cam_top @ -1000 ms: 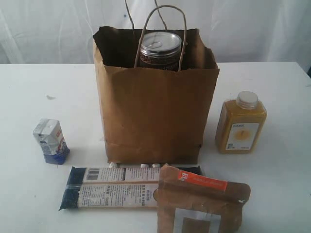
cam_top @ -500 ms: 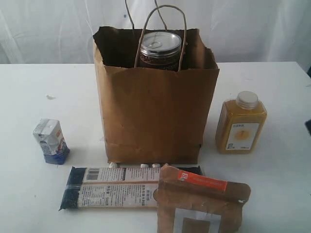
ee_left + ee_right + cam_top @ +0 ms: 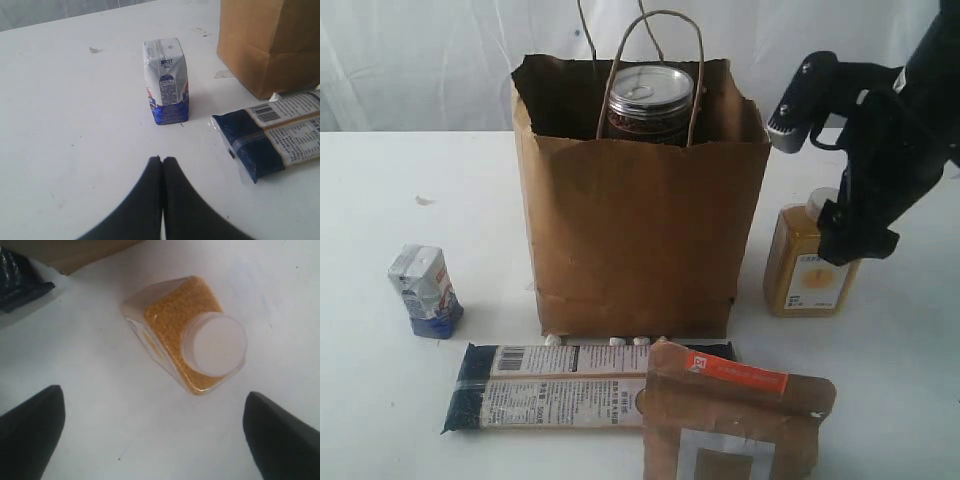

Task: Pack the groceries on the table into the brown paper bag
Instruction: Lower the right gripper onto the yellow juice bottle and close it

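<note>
Bench carried the brown paper bag, the dark can upright inside. Right of the bag stood the orange juice bottle. The right gripper hung above it, spread wide, empty. The left gripper was closed, empty, near the small carton.

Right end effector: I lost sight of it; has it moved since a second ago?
Yes. The black right end effector has entered from the right, above the yellow-orange plastic juice bottle.
</note>
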Available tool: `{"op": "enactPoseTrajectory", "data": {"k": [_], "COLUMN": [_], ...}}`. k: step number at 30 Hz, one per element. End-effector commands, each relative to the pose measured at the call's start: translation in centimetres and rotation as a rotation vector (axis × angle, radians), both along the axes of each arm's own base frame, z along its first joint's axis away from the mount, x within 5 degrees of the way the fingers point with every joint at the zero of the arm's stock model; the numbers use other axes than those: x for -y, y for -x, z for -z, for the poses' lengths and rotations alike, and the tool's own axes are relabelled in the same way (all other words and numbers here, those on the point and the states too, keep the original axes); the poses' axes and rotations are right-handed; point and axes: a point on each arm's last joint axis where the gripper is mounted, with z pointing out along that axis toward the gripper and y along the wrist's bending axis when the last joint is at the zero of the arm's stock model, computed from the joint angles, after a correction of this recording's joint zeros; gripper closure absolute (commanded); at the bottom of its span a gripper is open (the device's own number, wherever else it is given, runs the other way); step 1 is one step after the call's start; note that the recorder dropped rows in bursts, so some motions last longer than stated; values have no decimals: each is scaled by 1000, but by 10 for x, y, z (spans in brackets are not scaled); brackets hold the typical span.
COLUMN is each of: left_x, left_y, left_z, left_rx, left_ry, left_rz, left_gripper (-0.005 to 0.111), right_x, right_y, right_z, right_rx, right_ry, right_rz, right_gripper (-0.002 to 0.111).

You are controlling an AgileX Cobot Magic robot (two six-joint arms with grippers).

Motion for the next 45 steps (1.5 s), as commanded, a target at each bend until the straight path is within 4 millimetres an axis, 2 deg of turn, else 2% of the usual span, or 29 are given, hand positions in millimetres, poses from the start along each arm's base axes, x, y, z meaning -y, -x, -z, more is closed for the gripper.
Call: {"op": "enactPoseTrajectory", "data": {"k": [1,6,14,20,23,25,27,32,35,39,45], "left_x": [0,0,0,0,0,0,0,0,0,0,0], "left_y": [0,0,0,0,0,0,0,0,0,0,0], "left_z": [1,1,1,1,1,1,1,1,1,1,1], "left_rx": [3,3,3,3,3,3,3,3,3,3,3], "left_ry": [-1,-1,-1,-1,-1,-1,-1,-1,-1,-1,-1], "left_rz": [-3,-3,-3,-3,-3,-3,-3,-3,-3,-3,-3], "left_gripper": [107,107,107,107,107,107,107,107,107,107,107], "right_x": [5,1,-5,-9,-10,-9,-9,-8,-7,-5,-2], "right_y": [-10,-17,-37,-49,-51,-52,-52,-50,-48,-45,-33], "right_z": [3,7,40,71,79,80,80,80,80,76,44], "right_rx": [49,89,43,-32,-50,-51,-52,-72,-97,-103,-24], "right_ry": [109,138,154,172,180,185,188,183,183,166,109], "right_rz": [-62,-185,-216,-226,-229,-228,-225,-172,-144,-75,34], "right_gripper": [19,19,19,19,20,27,40,86,107,108,108]}}
